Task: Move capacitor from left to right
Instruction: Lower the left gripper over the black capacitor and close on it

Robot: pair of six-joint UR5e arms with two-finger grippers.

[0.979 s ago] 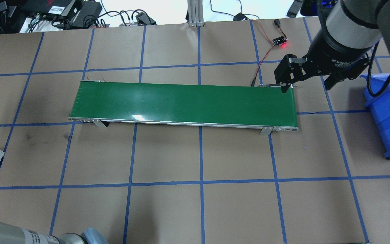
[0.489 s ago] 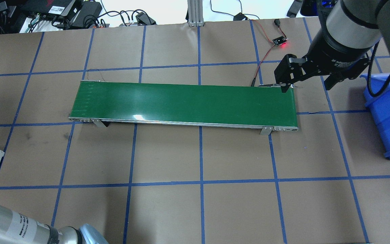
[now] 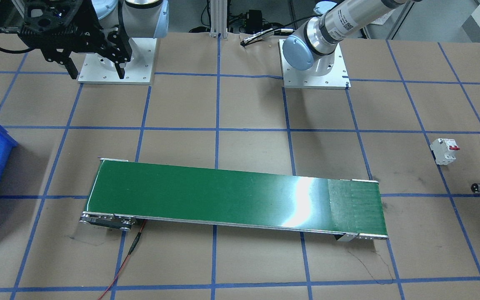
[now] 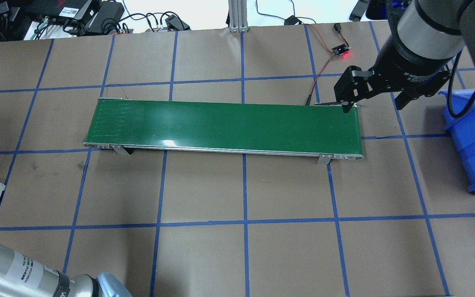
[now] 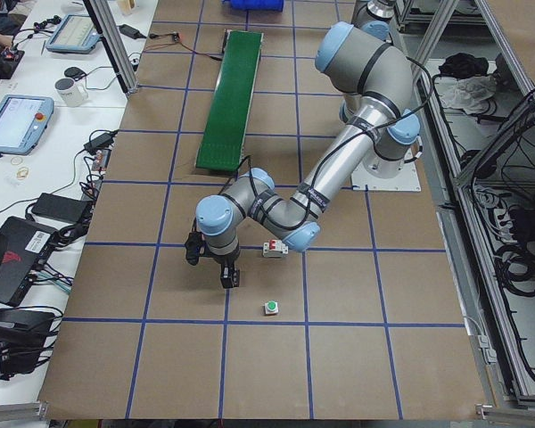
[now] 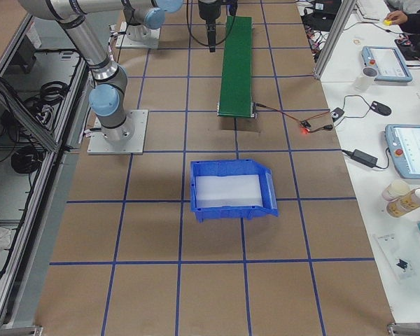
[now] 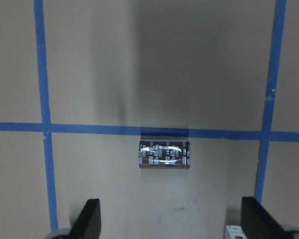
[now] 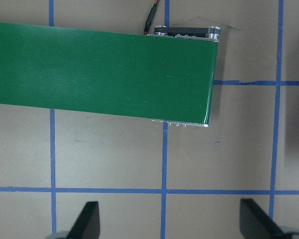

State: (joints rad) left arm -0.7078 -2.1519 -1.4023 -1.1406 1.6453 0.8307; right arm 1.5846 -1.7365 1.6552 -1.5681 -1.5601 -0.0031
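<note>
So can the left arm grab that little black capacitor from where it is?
Probably yes. The left gripper hangs open close above the capacitor, which lies flat on the bare table, and nothing shows between them.

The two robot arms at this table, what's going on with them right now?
The left gripper is poised over the capacitor with its fingers spread wide. The capacitor lies on the table beside a blue tape line and is not yet grasped. The right gripper, also open and empty, hangs by the robot's-right end of the green conveyor belt, near the blue bin.
</note>
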